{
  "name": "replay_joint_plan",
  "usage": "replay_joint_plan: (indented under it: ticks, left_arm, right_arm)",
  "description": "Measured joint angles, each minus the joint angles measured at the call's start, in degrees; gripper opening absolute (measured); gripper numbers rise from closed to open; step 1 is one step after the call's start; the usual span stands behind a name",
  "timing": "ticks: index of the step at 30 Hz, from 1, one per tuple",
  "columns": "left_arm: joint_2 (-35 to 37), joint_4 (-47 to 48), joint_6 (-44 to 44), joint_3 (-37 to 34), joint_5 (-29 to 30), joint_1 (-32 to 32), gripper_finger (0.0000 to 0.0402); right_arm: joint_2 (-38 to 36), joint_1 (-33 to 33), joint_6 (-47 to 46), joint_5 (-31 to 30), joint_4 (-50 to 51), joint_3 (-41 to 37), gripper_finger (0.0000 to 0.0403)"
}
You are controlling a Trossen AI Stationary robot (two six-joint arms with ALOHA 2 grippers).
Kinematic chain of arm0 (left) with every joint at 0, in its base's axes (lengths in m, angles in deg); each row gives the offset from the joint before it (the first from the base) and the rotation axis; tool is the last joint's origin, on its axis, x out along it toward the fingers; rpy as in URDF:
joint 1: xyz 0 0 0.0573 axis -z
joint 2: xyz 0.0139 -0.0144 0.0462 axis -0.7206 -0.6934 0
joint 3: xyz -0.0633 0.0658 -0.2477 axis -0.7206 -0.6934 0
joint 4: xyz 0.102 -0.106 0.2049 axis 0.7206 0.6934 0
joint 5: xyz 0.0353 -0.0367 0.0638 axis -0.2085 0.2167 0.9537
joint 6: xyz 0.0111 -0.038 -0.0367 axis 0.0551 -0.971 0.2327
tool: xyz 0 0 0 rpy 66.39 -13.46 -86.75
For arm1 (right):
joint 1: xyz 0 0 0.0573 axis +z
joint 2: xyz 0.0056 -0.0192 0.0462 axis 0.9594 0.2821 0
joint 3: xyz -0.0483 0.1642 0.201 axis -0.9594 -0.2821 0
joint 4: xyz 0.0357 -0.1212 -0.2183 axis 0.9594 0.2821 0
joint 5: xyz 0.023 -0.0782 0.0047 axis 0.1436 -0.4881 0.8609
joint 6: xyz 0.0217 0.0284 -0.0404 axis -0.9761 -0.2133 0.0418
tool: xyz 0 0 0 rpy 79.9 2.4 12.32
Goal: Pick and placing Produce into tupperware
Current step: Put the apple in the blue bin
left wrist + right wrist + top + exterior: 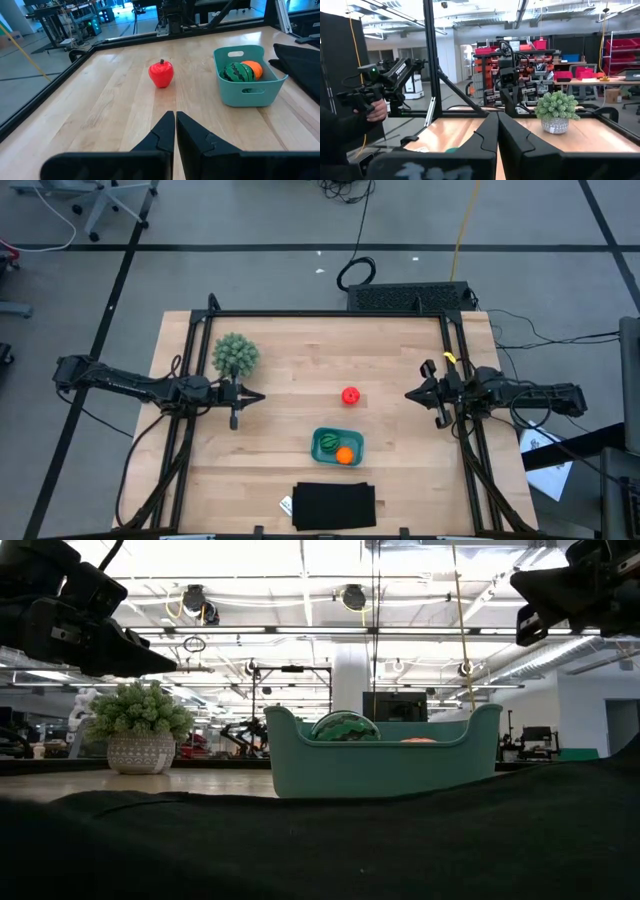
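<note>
Already the teal tub (337, 446) near the surface's front edge holds two pieces, striped green (328, 443) and orange (344, 455); one red piece (349, 395) sits mid-surface. Left fingers (257, 397) and right fingers (412, 394) are pressed together, empty, at opposite side edges

Teal tupperware tub (326, 436), rectangular with rounded corners and handle slots, upright on the wood table. Inside it: striped dark green watermelon piece (329, 444) and orange piece (344, 455), touching. Red apple-like piece (350, 395), small stem on top, sits loose on the table, apart from the tub.
</note>
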Motion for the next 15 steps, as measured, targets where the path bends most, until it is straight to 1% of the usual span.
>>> replay_joint_plan:
  ticks: [10, 15]
  left_arm:
    - [0.0, 0.29, 0.5, 0.0, 0.0, 0.02, 0.0021]
    - [0.0, 0.93, -0.72, 0.0, -0.09, 0.01, 0.0021]
  right_arm:
    - [0.0, 0.0, 1.78, -0.24, -0.33, -0.04, 0.0]
    - [0.0, 0.0, 5.83, -1.84, -0.34, -0.07, 0.0]
